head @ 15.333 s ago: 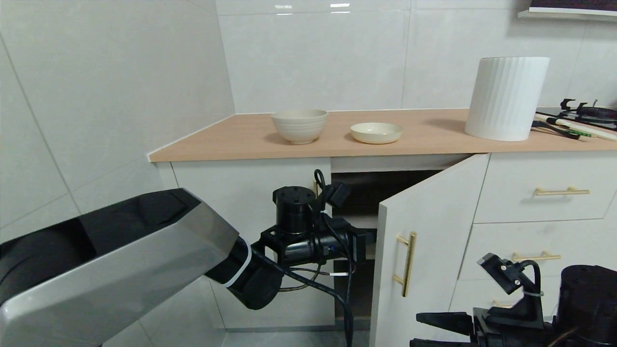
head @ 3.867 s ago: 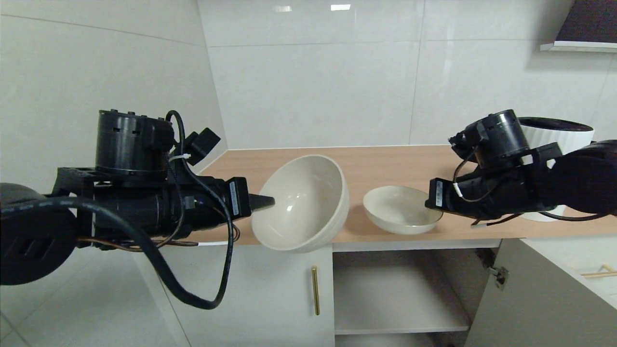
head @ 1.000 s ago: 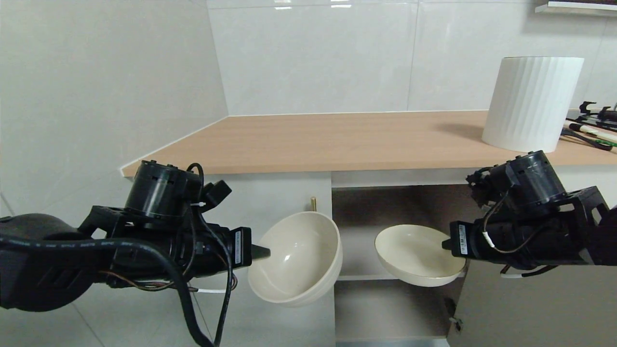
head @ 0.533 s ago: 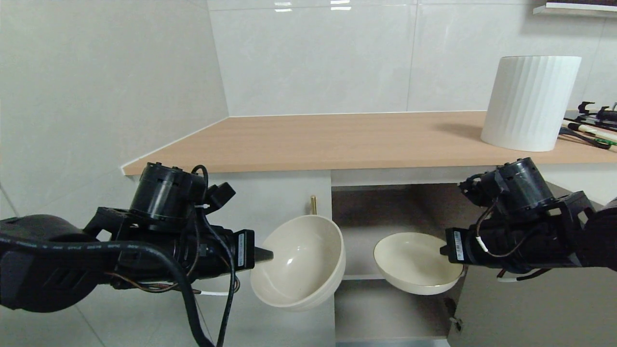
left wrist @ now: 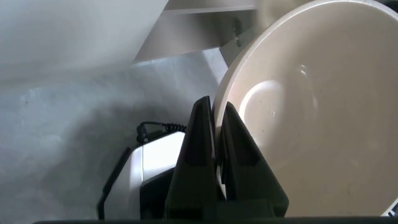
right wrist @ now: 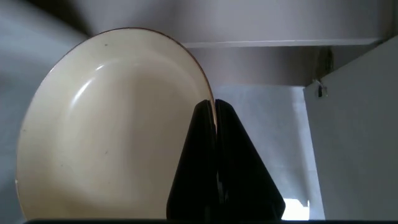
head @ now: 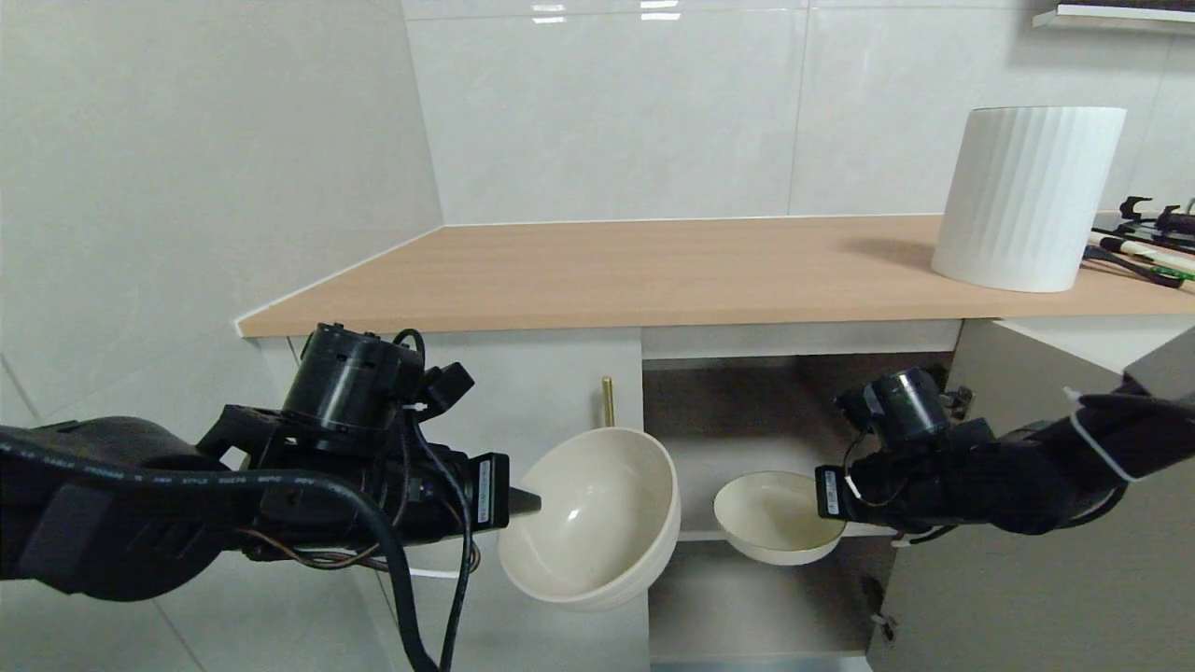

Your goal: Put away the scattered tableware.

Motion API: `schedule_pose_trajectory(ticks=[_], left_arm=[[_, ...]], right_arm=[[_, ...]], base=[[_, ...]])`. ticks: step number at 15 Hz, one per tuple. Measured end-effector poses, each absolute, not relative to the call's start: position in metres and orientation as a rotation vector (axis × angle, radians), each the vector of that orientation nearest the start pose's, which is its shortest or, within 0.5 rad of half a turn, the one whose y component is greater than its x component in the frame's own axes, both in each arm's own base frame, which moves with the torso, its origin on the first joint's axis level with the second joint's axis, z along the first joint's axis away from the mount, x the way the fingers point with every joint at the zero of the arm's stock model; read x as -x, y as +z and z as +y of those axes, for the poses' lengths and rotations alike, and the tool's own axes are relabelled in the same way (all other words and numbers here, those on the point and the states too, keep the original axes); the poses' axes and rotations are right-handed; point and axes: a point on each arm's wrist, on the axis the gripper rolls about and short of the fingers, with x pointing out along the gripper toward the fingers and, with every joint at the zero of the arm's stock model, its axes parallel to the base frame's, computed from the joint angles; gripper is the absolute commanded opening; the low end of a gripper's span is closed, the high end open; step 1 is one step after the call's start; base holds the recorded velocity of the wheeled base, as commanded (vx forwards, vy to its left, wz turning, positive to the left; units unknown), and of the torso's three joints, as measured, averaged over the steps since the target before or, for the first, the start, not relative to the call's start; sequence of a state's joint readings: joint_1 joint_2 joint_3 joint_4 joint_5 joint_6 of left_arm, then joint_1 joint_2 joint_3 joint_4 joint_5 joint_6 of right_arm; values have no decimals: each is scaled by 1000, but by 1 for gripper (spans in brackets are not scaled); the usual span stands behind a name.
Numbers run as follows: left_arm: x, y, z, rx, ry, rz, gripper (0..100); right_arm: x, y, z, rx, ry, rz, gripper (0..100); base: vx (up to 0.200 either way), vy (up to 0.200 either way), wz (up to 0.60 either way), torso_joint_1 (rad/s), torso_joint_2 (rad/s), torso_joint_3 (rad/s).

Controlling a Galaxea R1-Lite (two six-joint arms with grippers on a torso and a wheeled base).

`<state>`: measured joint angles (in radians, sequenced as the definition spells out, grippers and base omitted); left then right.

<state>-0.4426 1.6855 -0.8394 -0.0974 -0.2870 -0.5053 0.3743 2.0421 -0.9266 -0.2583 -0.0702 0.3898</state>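
Observation:
My left gripper (head: 526, 502) is shut on the rim of a deep cream bowl (head: 593, 518), which hangs tilted in front of the closed left cabinet door. The left wrist view shows both fingers pinching that bowl (left wrist: 311, 118) at its rim, with the left gripper (left wrist: 214, 134) shut. My right gripper (head: 831, 495) is shut on the rim of a shallow cream dish (head: 775, 516), held in front of the open cabinet. In the right wrist view the right gripper (right wrist: 214, 115) clamps the dish (right wrist: 106, 118) by its edge.
The cabinet door (head: 1027, 523) stands open at the right. A brass handle (head: 608, 403) sits on the closed left door. On the wooden counter (head: 616, 271) stand a tall white ribbed container (head: 1022, 196) and utensils (head: 1144, 247) at the far right.
The right arm has come down and forward. The right gripper carried the dish toward the cabinet opening. The left gripper shifted the bowl slightly right.

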Motion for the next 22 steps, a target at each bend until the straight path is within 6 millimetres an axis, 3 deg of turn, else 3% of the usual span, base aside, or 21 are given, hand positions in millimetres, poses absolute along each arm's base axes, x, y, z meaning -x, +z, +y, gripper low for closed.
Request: schedule_pose_trajectory(ticks=[3, 7, 14, 22], left_arm=[[-251, 147, -128, 396, -491, 925, 0], [-249, 146, -131, 392, -497, 935, 0], [-248, 143, -133, 387, -501, 945, 0], [-249, 139, -134, 384, -495, 960, 0]], right_arm=[[-349, 25, 126, -170, 60, 878, 0], [-372, -11, 128, -136, -37, 871, 0], [-405, -39, 123, -76, -210, 805, 0], [-430, -54, 120, -65, -292, 748, 0]], base=[[0, 0, 0, 0, 0, 0], [0, 0, 0, 0, 0, 0], [0, 0, 0, 0, 0, 0], [0, 0, 0, 0, 0, 0]])
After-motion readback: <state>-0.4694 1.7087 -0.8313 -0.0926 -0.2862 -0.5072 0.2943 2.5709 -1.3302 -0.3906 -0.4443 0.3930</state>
